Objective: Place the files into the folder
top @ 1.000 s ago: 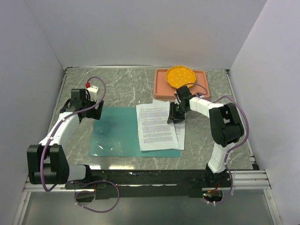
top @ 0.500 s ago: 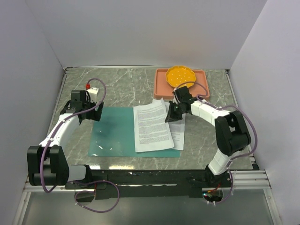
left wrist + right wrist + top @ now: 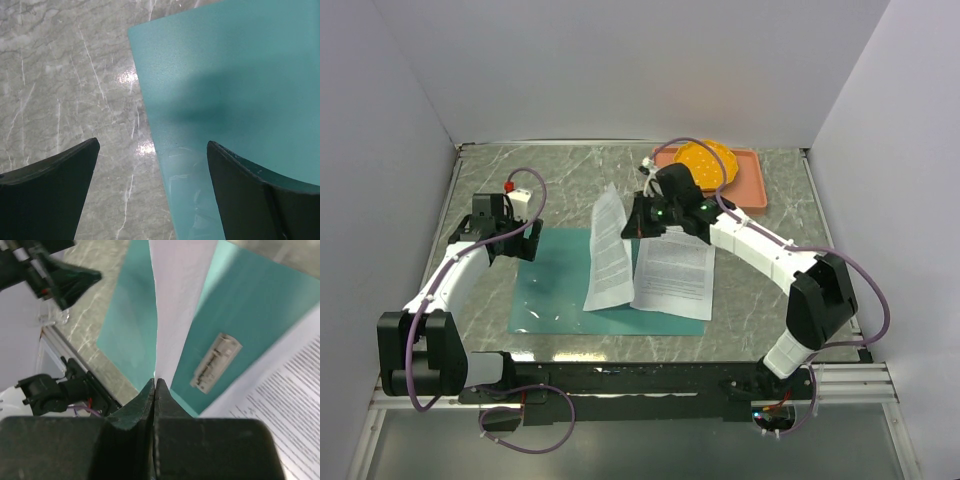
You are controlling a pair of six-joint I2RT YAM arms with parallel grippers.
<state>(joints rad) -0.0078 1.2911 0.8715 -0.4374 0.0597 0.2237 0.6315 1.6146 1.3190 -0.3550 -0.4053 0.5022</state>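
Note:
The teal folder (image 3: 552,285) lies flat on the marble table, and its small pale clip (image 3: 216,362) shows in the right wrist view. My right gripper (image 3: 632,228) is shut on the edge of one white file sheet (image 3: 608,250), which is lifted and hangs curved above the folder's middle. The pinched sheet (image 3: 175,300) curves down from the closed right gripper (image 3: 156,382). Another printed sheet (image 3: 675,275) lies flat on the folder's right side. My left gripper (image 3: 520,240) stands open just above the folder's far left corner (image 3: 240,75), with nothing between its fingers (image 3: 50,185).
A salmon-pink tray (image 3: 752,190) holding an orange scalloped dish (image 3: 712,158) sits at the back right, just behind the right arm. White walls enclose the table on three sides. Bare marble (image 3: 60,75) shows left of the folder.
My right gripper has shut on the top sheet, then swung left and up with it, so the sheet now stands lifted over the folder. The left arm has not moved.

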